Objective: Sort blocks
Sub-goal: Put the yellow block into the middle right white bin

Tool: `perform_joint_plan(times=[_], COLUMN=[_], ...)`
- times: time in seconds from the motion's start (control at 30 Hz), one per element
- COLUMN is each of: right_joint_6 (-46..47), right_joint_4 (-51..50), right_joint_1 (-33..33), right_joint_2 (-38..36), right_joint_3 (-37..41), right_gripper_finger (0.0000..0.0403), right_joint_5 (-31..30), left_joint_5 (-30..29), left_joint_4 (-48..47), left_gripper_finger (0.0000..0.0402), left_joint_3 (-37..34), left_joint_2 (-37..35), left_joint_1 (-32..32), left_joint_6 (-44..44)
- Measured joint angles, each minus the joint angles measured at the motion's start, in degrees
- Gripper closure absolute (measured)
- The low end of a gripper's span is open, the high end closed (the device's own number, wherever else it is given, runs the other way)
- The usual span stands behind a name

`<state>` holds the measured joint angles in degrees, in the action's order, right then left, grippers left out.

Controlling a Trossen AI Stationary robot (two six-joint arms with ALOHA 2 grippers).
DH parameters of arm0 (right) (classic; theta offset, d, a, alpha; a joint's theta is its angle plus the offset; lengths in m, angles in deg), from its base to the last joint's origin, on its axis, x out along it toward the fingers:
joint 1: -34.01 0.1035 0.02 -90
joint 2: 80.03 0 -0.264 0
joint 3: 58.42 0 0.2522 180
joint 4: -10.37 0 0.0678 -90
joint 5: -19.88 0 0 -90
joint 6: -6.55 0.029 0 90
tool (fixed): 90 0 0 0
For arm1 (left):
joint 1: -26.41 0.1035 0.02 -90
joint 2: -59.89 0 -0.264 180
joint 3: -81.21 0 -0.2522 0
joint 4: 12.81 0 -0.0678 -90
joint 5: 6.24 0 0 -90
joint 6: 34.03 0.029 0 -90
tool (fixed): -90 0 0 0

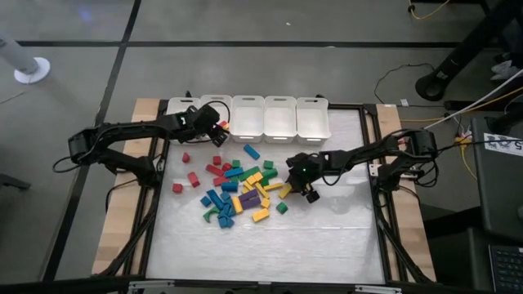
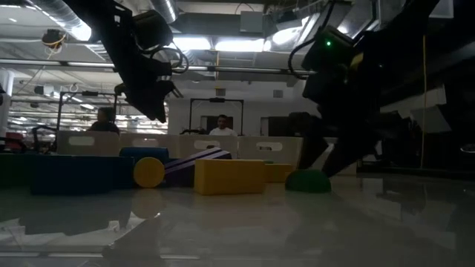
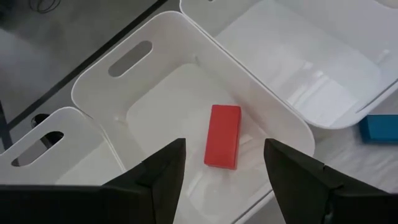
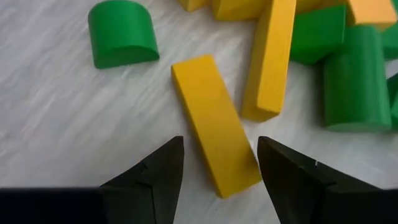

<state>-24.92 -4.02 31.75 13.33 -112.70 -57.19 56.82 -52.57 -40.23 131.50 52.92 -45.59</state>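
A heap of small coloured blocks (image 1: 237,192) lies mid-table, with a few red ones (image 1: 186,175) apart to its left. My right gripper (image 4: 221,143) is open and low at the heap's right edge. Its fingers stand on either side of the near end of a flat-lying yellow bar (image 4: 214,124); the bar also shows in the high view (image 1: 284,190). My left gripper (image 3: 224,146) hangs open above the second white bin from the left (image 3: 124,81), holding nothing. A red bar (image 3: 222,135) lies flat on that bin's floor.
Five white bins (image 1: 280,120) stand in a row along the far edge. A second yellow bar (image 4: 270,59), green blocks (image 4: 351,78) and a green half-round (image 4: 121,34) lie close around the right gripper. A blue block (image 3: 379,127) lies on the table beside the bins. People sit beyond the table (image 2: 221,127).
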Motion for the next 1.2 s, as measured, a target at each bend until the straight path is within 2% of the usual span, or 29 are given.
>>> perform_joint_plan(times=[0.43, 0.53, 0.7, 0.77, 0.97, 1.2], right_joint_6=[4.4, 4.7, 5.6, 5.7, 5.5, -1.3], right_joint_4=[0.1, 0.8, -1.1, -1.8, -11.6, -28.1], right_joint_1=[-0.1, -0.1, 0.0, 0.0, 0.0, 0.0], right_joint_2=[3.3, 3.1, 3.3, 3.5, 3.4, 3.3], right_joint_3=[-0.1, -0.1, -2.2, -3.8, -10.9, -22.8], right_gripper_finger=[0.0204, 0.0227, 0.0292, 0.0296, 0.0296, 0.0274], right_joint_5=[2.5, 3.0, 3.0, 2.3, 1.0, -2.8], left_joint_5=[1.3, 1.3, 1.3, 1.3, 2.7, 12.7], left_joint_4=[0.1, 0.1, 0.1, 0.0, -0.3, -1.6], left_gripper_finger=[0.0196, 0.0196, 0.0196, 0.0196, 0.0196, 0.0196], left_joint_3=[0.0, 0.0, 0.0, 0.0, 0.0, 0.0], left_joint_2=[0.0, -0.1, -1.5, -2.8, -9.1, -15.8], left_joint_1=[-0.6, -1.4, -3.1, -3.8, -6.6, -11.5], left_joint_6=[-1.0, -1.0, 0.0, 0.1, -0.4, -4.4])
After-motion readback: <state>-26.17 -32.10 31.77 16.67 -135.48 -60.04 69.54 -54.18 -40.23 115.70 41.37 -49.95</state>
